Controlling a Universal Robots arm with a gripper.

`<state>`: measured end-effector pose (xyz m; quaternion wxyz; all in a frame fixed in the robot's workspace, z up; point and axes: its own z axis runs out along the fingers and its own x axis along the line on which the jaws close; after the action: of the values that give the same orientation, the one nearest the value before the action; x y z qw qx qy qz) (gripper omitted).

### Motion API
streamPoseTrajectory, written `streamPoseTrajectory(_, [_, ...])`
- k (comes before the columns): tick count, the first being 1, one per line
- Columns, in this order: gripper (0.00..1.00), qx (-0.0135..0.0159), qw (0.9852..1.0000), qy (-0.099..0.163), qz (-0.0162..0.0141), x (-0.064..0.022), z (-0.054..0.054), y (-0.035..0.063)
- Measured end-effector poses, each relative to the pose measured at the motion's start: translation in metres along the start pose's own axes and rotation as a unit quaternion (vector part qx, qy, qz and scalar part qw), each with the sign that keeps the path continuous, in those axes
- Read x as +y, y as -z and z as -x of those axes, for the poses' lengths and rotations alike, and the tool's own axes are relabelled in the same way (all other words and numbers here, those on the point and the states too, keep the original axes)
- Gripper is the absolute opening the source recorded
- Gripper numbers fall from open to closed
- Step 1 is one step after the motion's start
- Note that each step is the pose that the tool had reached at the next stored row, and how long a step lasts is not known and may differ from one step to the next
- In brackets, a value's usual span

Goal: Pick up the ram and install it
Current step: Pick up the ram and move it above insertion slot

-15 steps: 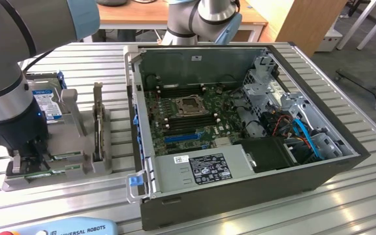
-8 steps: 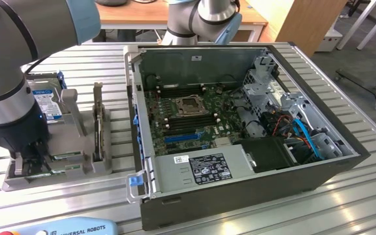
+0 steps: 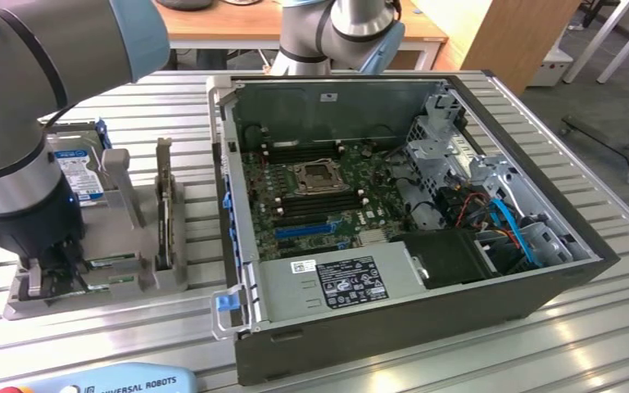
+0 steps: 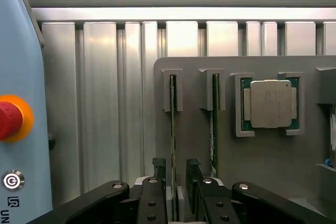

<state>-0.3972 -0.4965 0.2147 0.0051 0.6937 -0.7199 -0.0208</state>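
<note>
1. The ram (image 4: 172, 129) stands on its long edge in a narrow slot of the grey holder (image 4: 262, 182). In the wrist view it appears as one thin dark line with a little green. Chips and label I cannot make out from this side.
2. A second stick (image 4: 214, 124) of the same kind stands in the neighbour slot, just beside and parallel. Its edge looks more green.
3. The pincer (image 4: 176, 167) is open. Its black fingers (image 4: 159, 167) are one on each side of the ram, each with a small gap to it.
4. A square silver processor chip (image 4: 270, 103) lies flat in its own pocket of the holder, near the second stick.
5. In the exterior view the arm (image 3: 20, 147) reaches down to the holder. The holder also carries a hard drive (image 3: 74, 168) and a dark expansion card (image 3: 164, 205), which stands upright.
6. The holder sits on a bench (image 3: 576, 327) of ribbed aluminium profiles. Beside it, on the exterior view's right, is an open computer case (image 3: 402, 327) with the motherboard (image 3: 314, 196) exposed.
7. A blue teach pendant (image 3: 107, 381) with a red button (image 4: 8, 120) lies at the near edge of the bench.
8. Behind the bench are a wooden desk (image 3: 292, 29) and a grey floor (image 3: 609, 90).
</note>
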Motion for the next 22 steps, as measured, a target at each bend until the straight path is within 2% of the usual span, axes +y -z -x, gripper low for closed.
streamPoseTrajectory(12, [0.29,0.0001,1.0000,0.001,0.0000,-0.0003,-0.0002,-0.0082])
streamPoseTrajectory(22, [0.29,0.0008,1.0000,0.007,0.0001,-0.0009,0.0000,-0.0097])
